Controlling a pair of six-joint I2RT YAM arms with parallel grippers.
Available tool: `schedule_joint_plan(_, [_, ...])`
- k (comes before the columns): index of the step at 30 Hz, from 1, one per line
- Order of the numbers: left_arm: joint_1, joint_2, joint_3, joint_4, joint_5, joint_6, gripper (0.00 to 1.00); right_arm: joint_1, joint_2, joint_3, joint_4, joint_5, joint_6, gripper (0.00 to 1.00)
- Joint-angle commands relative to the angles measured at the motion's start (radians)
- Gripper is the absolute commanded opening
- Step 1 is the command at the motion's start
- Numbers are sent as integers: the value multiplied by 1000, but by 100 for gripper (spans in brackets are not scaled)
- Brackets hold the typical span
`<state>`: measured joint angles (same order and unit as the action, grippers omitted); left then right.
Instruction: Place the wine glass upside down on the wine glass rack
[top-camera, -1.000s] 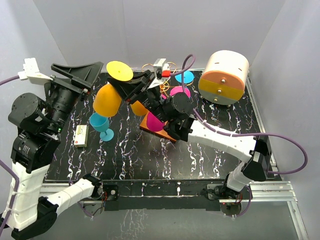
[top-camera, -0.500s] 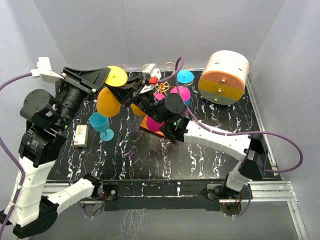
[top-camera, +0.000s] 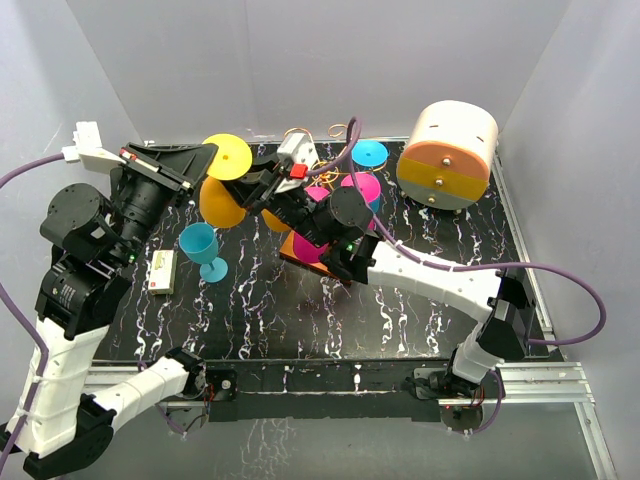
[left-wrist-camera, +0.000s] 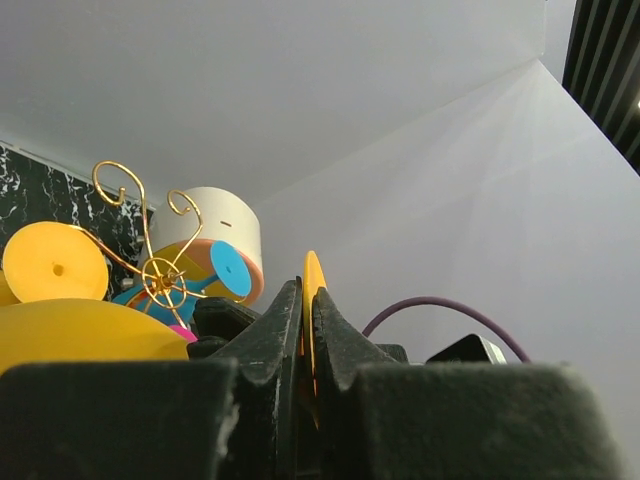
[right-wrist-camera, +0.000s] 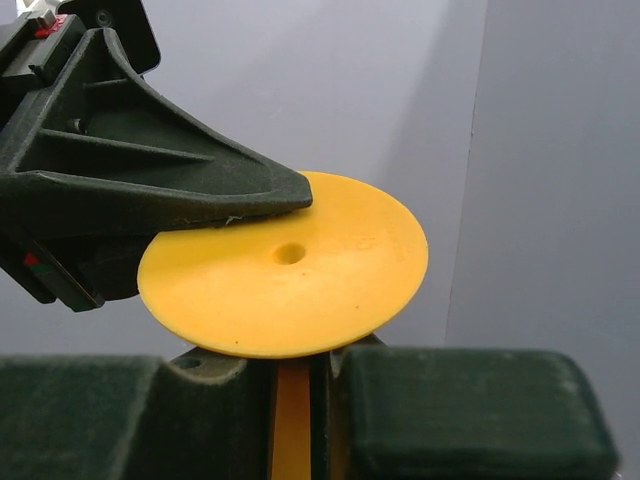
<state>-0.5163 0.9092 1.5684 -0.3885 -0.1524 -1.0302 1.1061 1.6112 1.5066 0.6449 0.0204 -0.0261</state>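
The yellow wine glass (top-camera: 218, 200) hangs upside down in the air left of the wine glass rack, its foot disc (top-camera: 228, 157) on top. My right gripper (right-wrist-camera: 300, 365) is shut on its stem (right-wrist-camera: 292, 420) just under the foot (right-wrist-camera: 290, 265). My left gripper (left-wrist-camera: 306, 290) is shut on the rim of that foot (left-wrist-camera: 312, 268), coming in from the left (top-camera: 205, 152). The wine glass rack (top-camera: 338, 132) is a gold wire stand on an orange-brown base (top-camera: 297, 252); its scroll arms (left-wrist-camera: 160, 275) show in the left wrist view.
A pink glass (top-camera: 358, 185), a blue glass (top-camera: 369, 153) and another yellow one (top-camera: 278, 215) hang on the rack. A teal glass (top-camera: 202, 248) stands upright at the left beside a small box (top-camera: 163, 271). A cream and orange drum (top-camera: 448, 155) sits back right.
My left gripper has swung in from the left and shut on the rim of the glass foot. The right arm has shifted the glass slightly lower.
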Motion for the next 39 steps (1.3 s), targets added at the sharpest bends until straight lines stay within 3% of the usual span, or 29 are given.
schedule_joint_plan(1, [-2, -15, -3, 53, -54, 35, 0, 9, -42, -15, 71, 16, 57, 9])
schedule_joint_plan(5, [-2, -15, 2, 85, -93, 54, 0, 9, -59, -34, 78, 24, 61, 43])
schedule_joint_plan(11, [-2, 7, 22, 135, -144, 123, 0, 9, -102, -79, 76, 45, 57, 68])
schedule_joint_plan(17, [-2, 21, 20, 153, -195, 189, 0, 9, -197, -155, 74, 53, 62, 74])
schedule_joint_plan(25, [-2, 54, 4, 107, -275, 261, 0, 9, -383, -280, -21, 138, 126, 75])
schedule_joint_plan(33, [-1, 184, 76, 34, -174, 310, 0, 9, -597, -388, -236, 250, 187, 75])
schedule_joint_plan(39, [2, 268, 72, 78, -170, 351, 0, 9, -735, -443, -368, 289, 262, 74])
